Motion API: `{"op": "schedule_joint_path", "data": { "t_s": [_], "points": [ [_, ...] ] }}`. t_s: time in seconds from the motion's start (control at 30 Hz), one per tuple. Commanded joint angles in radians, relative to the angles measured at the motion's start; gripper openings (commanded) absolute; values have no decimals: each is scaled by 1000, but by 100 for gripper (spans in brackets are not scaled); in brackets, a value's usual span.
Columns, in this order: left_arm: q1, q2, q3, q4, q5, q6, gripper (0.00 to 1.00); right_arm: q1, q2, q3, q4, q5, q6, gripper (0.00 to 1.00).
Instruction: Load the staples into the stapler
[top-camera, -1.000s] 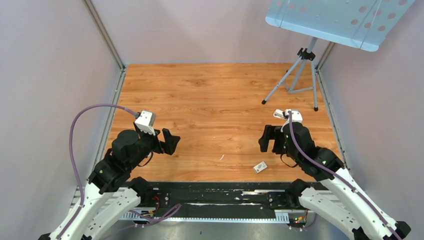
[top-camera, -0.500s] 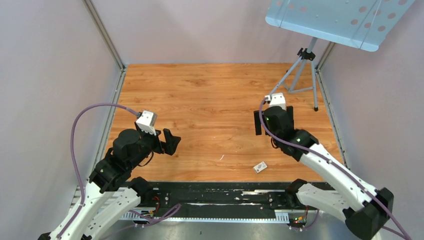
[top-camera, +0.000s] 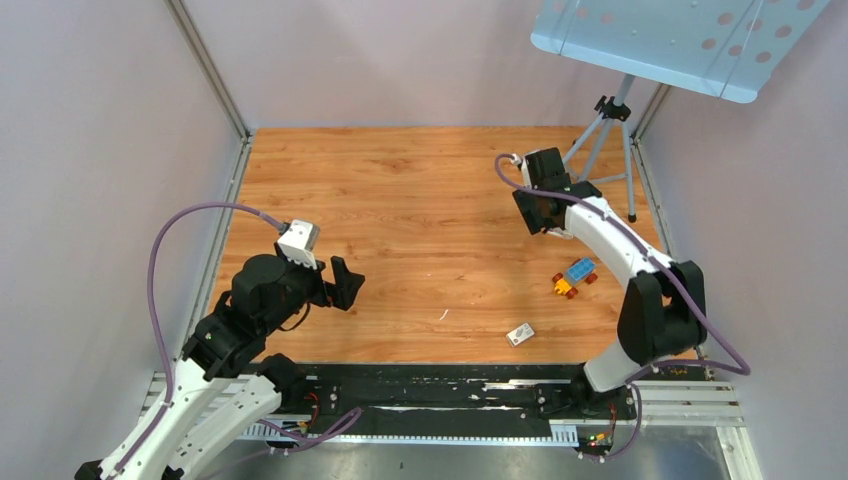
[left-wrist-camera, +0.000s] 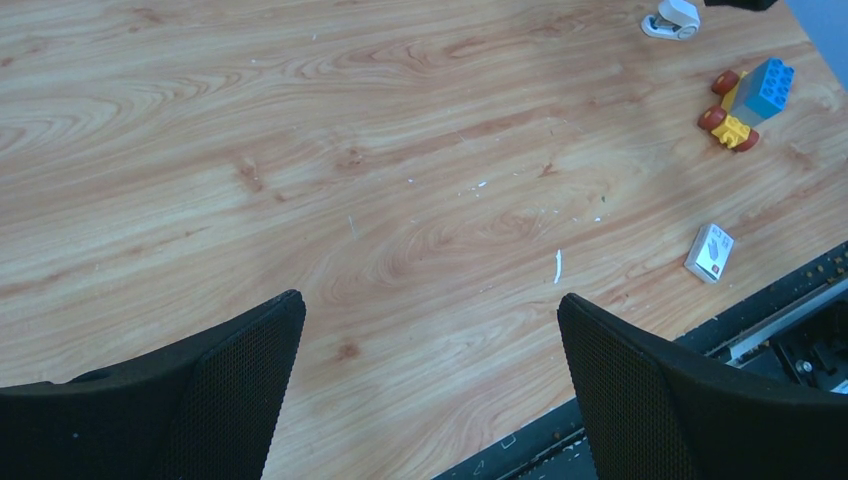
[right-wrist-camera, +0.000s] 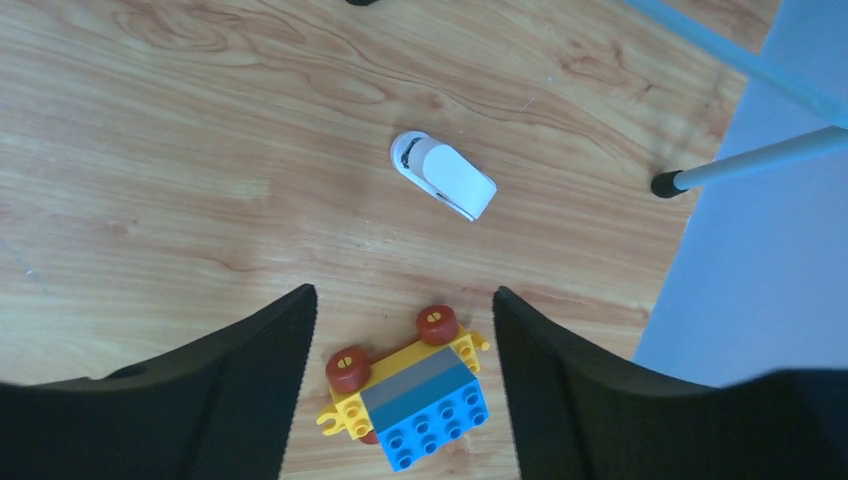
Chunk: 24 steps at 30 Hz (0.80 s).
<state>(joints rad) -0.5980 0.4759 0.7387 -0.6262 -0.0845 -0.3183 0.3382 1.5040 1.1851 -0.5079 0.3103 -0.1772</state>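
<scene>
Your right claw (right-wrist-camera: 402, 300) is parted and empty over the toy car (right-wrist-camera: 410, 390). The stapler (right-wrist-camera: 443, 177) lies just beyond, clear only in the wrist views. Left claw (left-wrist-camera: 430, 305) is wide and empty. Box (left-wrist-camera: 710, 252) print is unreadable.

One stapler (right-wrist-camera: 443, 176), one brick-built toy car (top-camera: 574, 277) and one small white box (top-camera: 520, 334) with a grey mark lie on the tabletop (top-camera: 400, 200). One tripod (top-camera: 600, 150) stands there. There are two pincers: the left pincer (left-wrist-camera: 430, 300) and the right pincer (right-wrist-camera: 402, 295).

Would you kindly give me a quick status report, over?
Both empty: left gripper open, right gripper open. The stapler lies free ahead of the right one, toy brick car near it. No staples spotted.
</scene>
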Motion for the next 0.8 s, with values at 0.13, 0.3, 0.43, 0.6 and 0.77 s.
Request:
{"op": "schedule_joint_path", "data": {
  "t_s": [0.13, 0.3, 0.43, 0.6, 0.77],
  "points": [
    [3, -4, 8, 20, 27, -1, 100, -107, 236, 194, -136, -83, -152, 56],
    [3, 1, 10, 18, 25, -1, 100, -148, 392, 328, -306, -107, -214, 55],
    [4, 4, 8, 20, 23, -2, 100, -188, 424, 339, -296, -139, -234, 59],
    [3, 8, 10, 17, 20, 0, 100, -211, 460, 346, -272, -181, -257, 62],
    [2, 23, 11, 16, 21, -1, 100, -216, 507, 361, -268, -221, -258, 62]
  ]
}}
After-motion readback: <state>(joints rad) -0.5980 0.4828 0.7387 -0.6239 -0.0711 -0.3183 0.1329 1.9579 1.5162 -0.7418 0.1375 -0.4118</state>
